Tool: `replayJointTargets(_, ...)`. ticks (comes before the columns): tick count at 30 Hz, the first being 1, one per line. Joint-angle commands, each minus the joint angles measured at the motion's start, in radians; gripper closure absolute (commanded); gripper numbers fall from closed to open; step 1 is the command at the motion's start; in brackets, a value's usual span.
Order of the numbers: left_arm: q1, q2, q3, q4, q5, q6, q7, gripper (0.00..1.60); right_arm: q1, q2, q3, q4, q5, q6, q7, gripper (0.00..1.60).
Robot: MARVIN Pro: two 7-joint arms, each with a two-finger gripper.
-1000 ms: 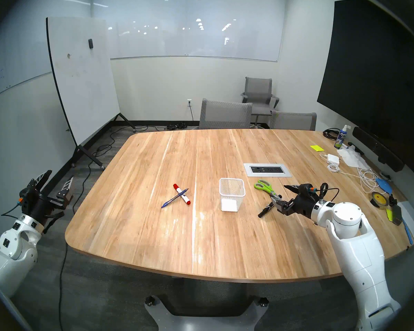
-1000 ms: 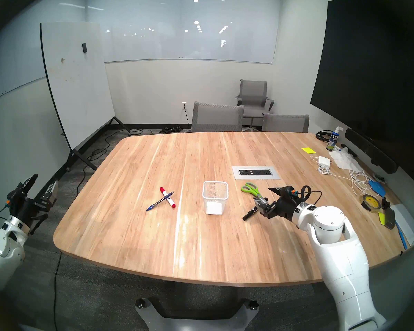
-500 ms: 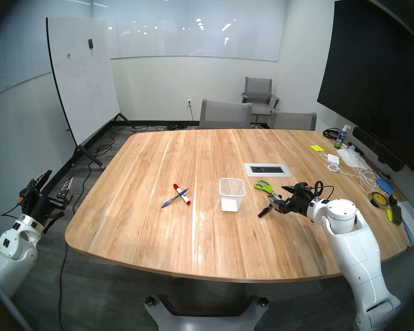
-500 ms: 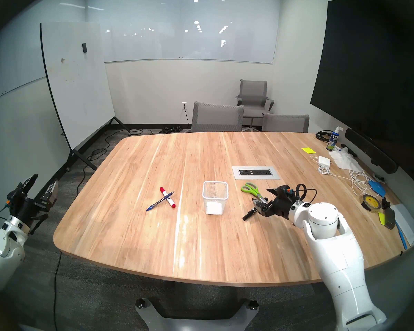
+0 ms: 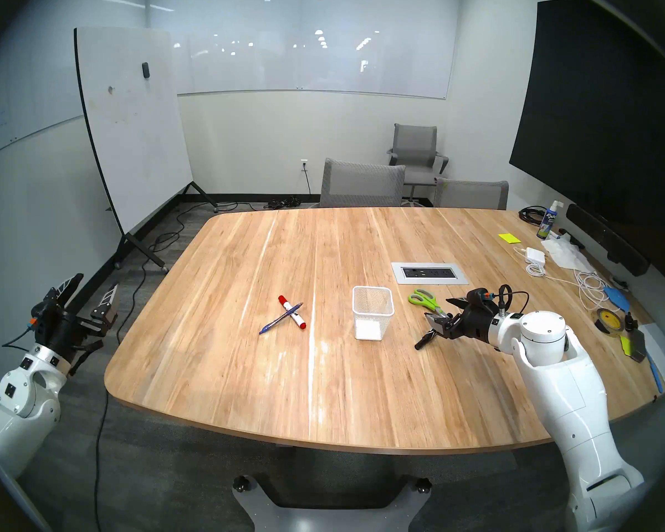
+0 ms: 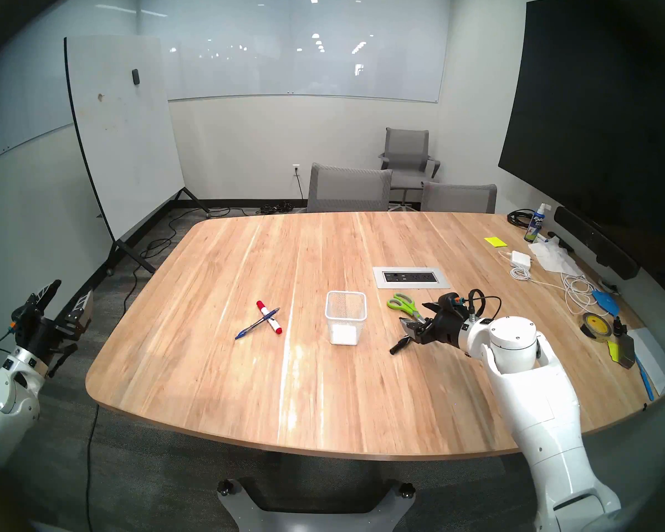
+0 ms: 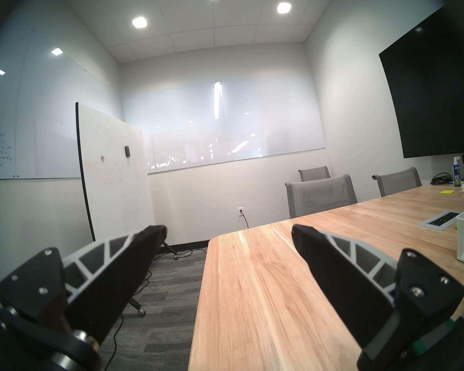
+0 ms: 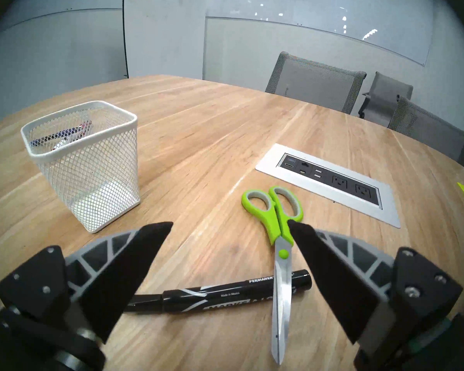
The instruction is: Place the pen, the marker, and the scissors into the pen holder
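Note:
The white mesh pen holder (image 5: 373,312) stands upright mid-table and holds nothing. The green-handled scissors (image 5: 425,300) lie to its right, blades crossing over a black marker (image 8: 220,295). My right gripper (image 5: 438,309) is open, low over the scissors' blades and the marker; in the right wrist view (image 8: 229,224) the scissors (image 8: 276,215) sit by the right finger. The blue pen (image 5: 281,318) lies across a white marker with red ends (image 5: 292,312), left of the holder. My left gripper (image 5: 96,282) is open and empty, off the table's left edge.
A power outlet panel (image 5: 430,273) is set in the table behind the scissors. Cables, a charger, a tape roll (image 5: 607,320) and a spray bottle (image 5: 546,224) crowd the right side. Chairs stand at the far edge, a rolling whiteboard (image 5: 131,128) at left.
My right arm has moved left and a little forward, bringing the open gripper over the scissors' blades and the black marker. The left arm and the objects have not moved.

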Motion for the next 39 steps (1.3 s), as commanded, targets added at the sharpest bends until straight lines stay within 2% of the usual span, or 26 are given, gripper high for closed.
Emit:
replayJointTargets(1, 0.002, -0.001, -0.013, -0.004, -0.001, -0.001, 0.000, 0.00, 0.054, 0.005, -0.001, 0.012, -0.001, 0.009, 0.004, 0.00)
replayJointTargets(16, 0.002, -0.001, -0.013, -0.004, -0.001, -0.001, 0.000, 0.00, 0.103, -0.001, -0.037, 0.057, -0.024, 0.042, 0.005, 0.00)
replayJointTargets(39, 0.001, -0.001, -0.013, -0.004, -0.001, -0.002, 0.000, 0.00, 0.183, -0.017, -0.067, 0.143, -0.048, 0.042, -0.003, 0.00)
